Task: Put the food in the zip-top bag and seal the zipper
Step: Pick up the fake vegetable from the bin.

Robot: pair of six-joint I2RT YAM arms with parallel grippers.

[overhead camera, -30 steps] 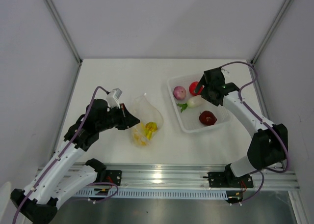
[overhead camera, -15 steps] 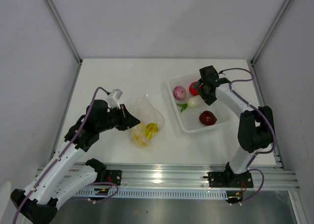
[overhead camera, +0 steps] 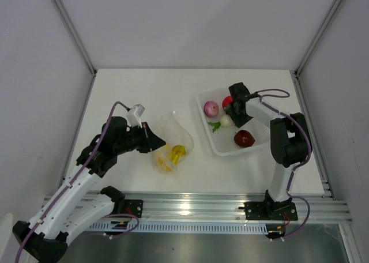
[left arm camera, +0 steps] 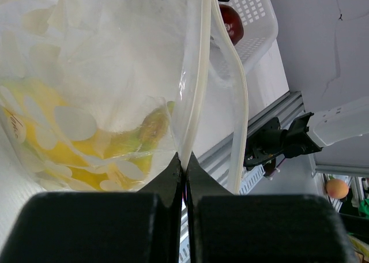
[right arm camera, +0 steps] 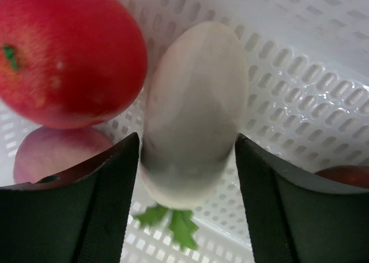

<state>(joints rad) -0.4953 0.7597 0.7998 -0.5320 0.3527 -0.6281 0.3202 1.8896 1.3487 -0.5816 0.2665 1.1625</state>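
The zip-top bag (overhead camera: 169, 137) lies at centre-left with the yellow banana bunch (overhead camera: 176, 150) inside it. My left gripper (overhead camera: 155, 141) is shut on the bag's mouth edge, pinching the zipper strip (left arm camera: 200, 72) at the fingertips (left arm camera: 184, 159). The banana (left arm camera: 86, 159) shows through the plastic. My right gripper (overhead camera: 230, 111) is down in the white tray (overhead camera: 262, 137). Its open fingers straddle the white oblong piece (right arm camera: 196, 101), close on both sides, midpoint (right arm camera: 187, 142). The red fruit (right arm camera: 69, 49), pink onion (right arm camera: 57, 153) and green leaves (right arm camera: 173, 222) lie around it.
The dark red apple (overhead camera: 244, 138) rests in the tray's near part, and the onion (overhead camera: 211, 108) and red fruit (overhead camera: 227, 100) in its far-left corner. The tray's perforated walls (right arm camera: 311, 72) rise around the right fingers. A metal rail (overhead camera: 190, 208) runs along the table's near edge.
My right gripper has moved left and down into the tray over the white piece, and its jaws have narrowed round it. The left arm and bag have stayed still.
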